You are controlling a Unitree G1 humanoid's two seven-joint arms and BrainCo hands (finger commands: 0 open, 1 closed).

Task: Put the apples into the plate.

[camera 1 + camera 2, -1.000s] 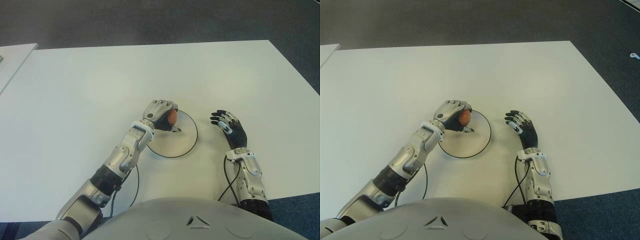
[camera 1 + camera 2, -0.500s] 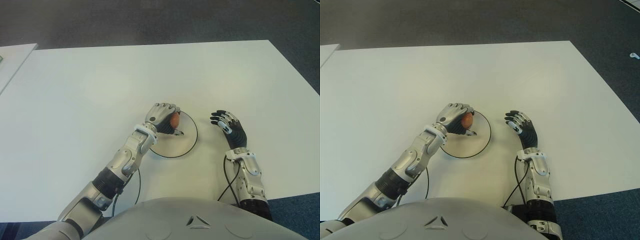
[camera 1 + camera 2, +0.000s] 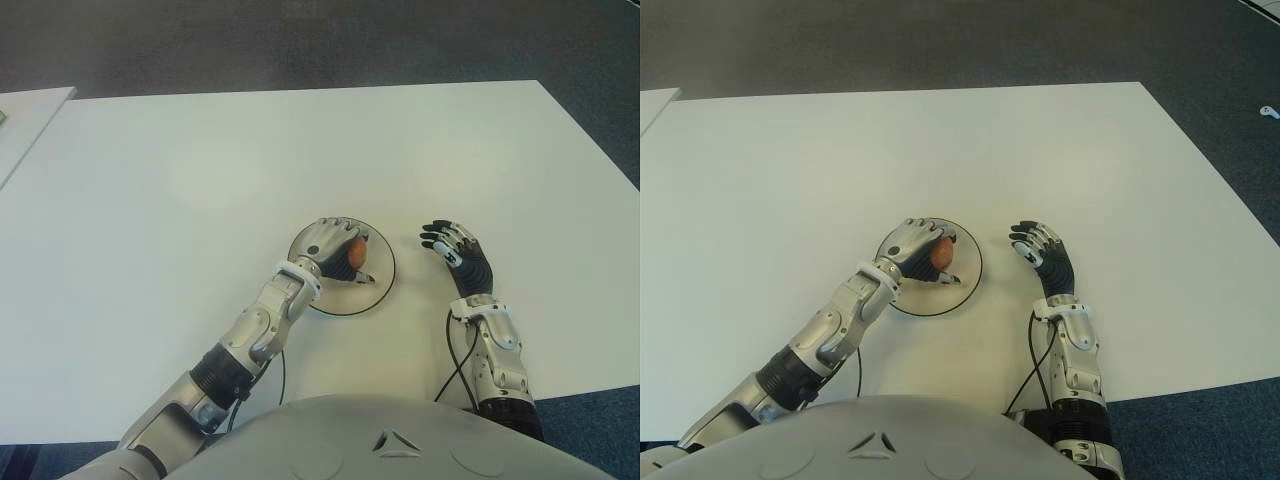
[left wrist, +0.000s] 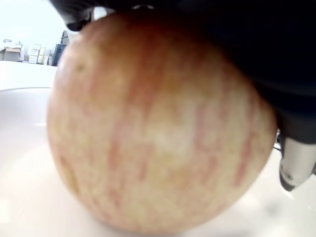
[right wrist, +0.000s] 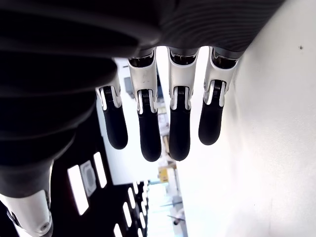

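A red-streaked apple (image 3: 354, 252) sits in my left hand (image 3: 334, 250), whose fingers are curled around it over the middle of the white round plate (image 3: 380, 285). In the left wrist view the apple (image 4: 158, 128) fills the picture, its underside low over or touching the plate's white surface (image 4: 24, 197); I cannot tell which. My right hand (image 3: 455, 250) shows just right of the plate, fingers spread and holding nothing. In the right wrist view its fingers (image 5: 148, 128) hang straight beside the white table.
The white table (image 3: 200, 170) stretches wide to the left, the back and the right of the plate. A second white surface edge (image 3: 30, 110) shows at the far left. Dark carpet (image 3: 300, 40) lies beyond the table.
My left hand has carried the apple from the plate's back rim in over the plate's middle and lower. The right hand has not moved.
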